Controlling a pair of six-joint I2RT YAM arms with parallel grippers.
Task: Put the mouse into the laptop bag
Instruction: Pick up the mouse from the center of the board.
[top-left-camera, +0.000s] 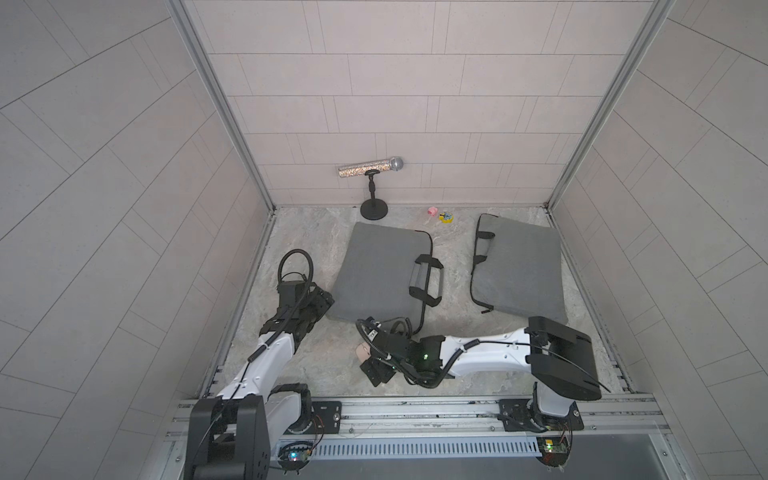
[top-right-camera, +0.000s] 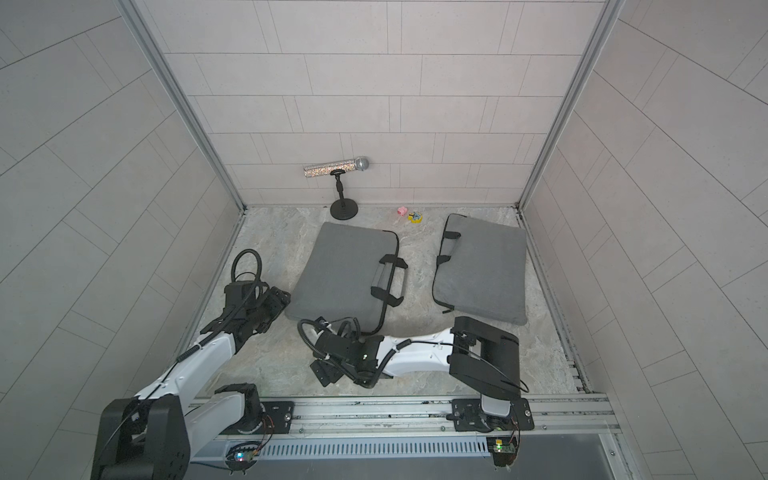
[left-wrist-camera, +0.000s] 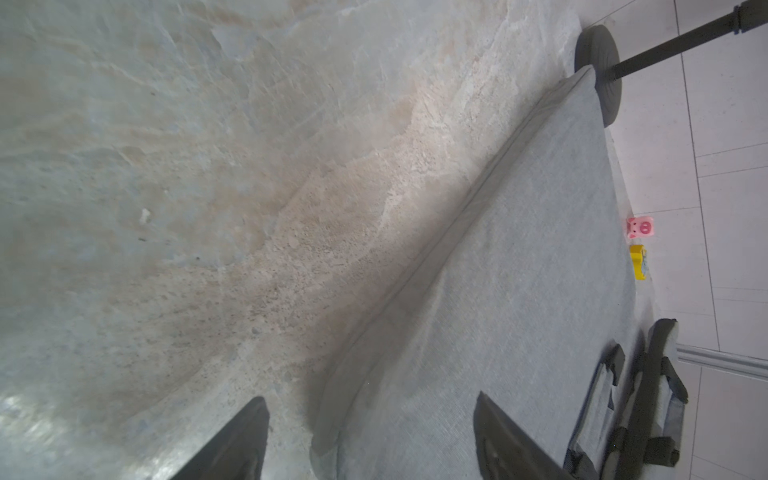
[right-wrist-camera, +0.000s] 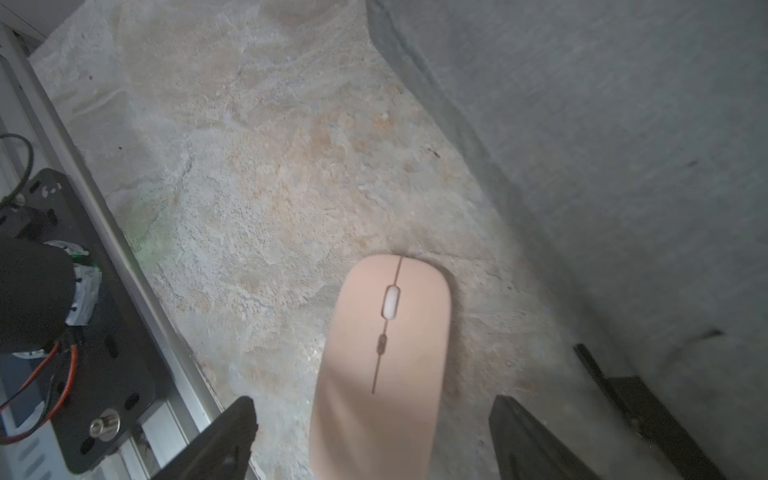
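Observation:
A pale pink mouse lies on the stone-patterned floor just in front of the grey laptop bag, whose near edge shows in the right wrist view. My right gripper is open, its fingers standing either side of the mouse with a gap on each side. Only a sliver of the mouse shows under that arm in a top view. My left gripper is open too, straddling the bag's seamed edge at its front left corner. The bag lies flat, handles on its right side.
A second grey bag lies to the right. At the back wall stand a glittery microphone on a black stand, a pink pig toy and a yellow toy. A metal rail runs along the front.

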